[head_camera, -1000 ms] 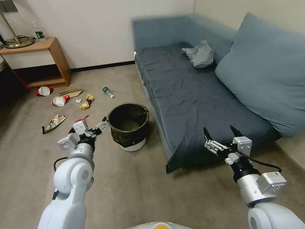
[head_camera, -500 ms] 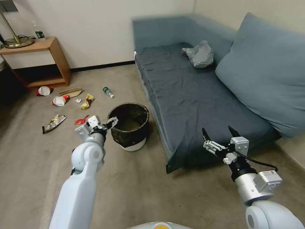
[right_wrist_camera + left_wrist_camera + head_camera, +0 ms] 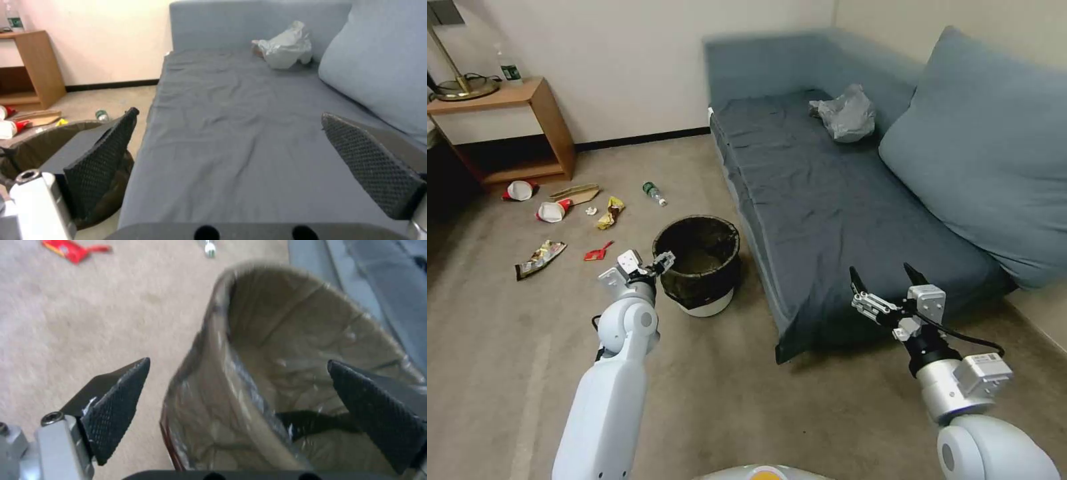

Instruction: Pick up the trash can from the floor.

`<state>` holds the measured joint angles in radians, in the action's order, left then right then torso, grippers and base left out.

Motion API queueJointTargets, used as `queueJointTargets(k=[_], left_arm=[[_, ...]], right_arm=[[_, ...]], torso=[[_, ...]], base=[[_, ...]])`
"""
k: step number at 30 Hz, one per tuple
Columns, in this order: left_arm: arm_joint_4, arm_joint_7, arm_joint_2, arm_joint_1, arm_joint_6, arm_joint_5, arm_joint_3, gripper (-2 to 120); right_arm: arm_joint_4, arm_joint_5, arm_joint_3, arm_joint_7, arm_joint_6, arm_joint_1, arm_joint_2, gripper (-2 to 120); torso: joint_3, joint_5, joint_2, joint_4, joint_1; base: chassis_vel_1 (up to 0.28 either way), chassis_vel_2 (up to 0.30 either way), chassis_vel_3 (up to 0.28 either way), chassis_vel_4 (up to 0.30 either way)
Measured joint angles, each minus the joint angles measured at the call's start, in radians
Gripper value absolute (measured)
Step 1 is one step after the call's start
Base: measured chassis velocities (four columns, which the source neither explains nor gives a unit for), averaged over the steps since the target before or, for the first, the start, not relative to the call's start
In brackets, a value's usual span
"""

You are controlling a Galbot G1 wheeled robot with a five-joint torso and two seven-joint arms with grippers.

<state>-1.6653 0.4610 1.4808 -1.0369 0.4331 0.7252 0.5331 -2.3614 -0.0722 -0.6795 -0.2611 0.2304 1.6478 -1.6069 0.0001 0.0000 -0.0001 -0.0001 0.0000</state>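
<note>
Left gripper [image 3: 659,262] at the trash can's [image 3: 700,267] near-left rim, fingers [image 3: 116,403] spread astride the lined wall, one outside, one inside. Trash can upright on the floor [image 3: 727,400] beside the sofa [image 3: 827,200]. Right gripper [image 3: 884,283] raised over the sofa's front corner, fingers spread, pinching nothing.

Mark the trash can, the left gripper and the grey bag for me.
trash can [image 3: 710,303], head view, white base below the liner.
left gripper [image 3: 240,406], left wrist view, midway between fingertips, straddling the can's rim.
grey bag [image 3: 847,115], head view, middle of the crumpled plastic.
</note>
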Motion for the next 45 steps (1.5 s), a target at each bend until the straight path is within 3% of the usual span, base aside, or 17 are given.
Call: queueJointTargets(k=[8,14,31,41,45], left_arm=[[0.063,-0.02,0.023,0.026,-0.019,-0.007,-0.009,93],[0.081,-0.039,0.036,0.035,-0.023,-0.029,-0.007,66],[0.102,-0.047,0.024,0.034,-0.047,-0.032,0.021,8],[0.097,-0.053,0.02,0.028,-0.058,-0.049,0.027,7],[0.022,-0.055,0.001,-0.005,-0.056,-0.054,0.036,7]], right_arm=[[0.003,-0.009,-0.007,0.0,0.0,0.004,0.013,100],[0.008,-0.023,-0.012,0.0,0.003,-0.011,0.024,100],[0.03,-0.027,-0.009,0.001,0.005,-0.033,0.029,100],[0.034,-0.033,-0.017,0.003,0.006,-0.037,0.036,100],[0.034,-0.036,-0.021,0.005,0.006,-0.037,0.039,100]], torso=[[0.0,0.0001,0.0,0.0,0.0],[0.0,0.0001,0.0,0.0001,0.0],[0.0,0.0,0.0,0.0,0.0],[0.0,0.0,0.0,-0.0001,0.0],[0.0,-0.0002,0.0,0.0002,0.0]], base=[[0.0,0.0,0.0,0.0],[0.0,0.0,0.0,0.0],[0.0,0.0,0.0,0.0],[0.0,0.0,0.0,0.0],[0.0,0.0,0.0,0.0]])
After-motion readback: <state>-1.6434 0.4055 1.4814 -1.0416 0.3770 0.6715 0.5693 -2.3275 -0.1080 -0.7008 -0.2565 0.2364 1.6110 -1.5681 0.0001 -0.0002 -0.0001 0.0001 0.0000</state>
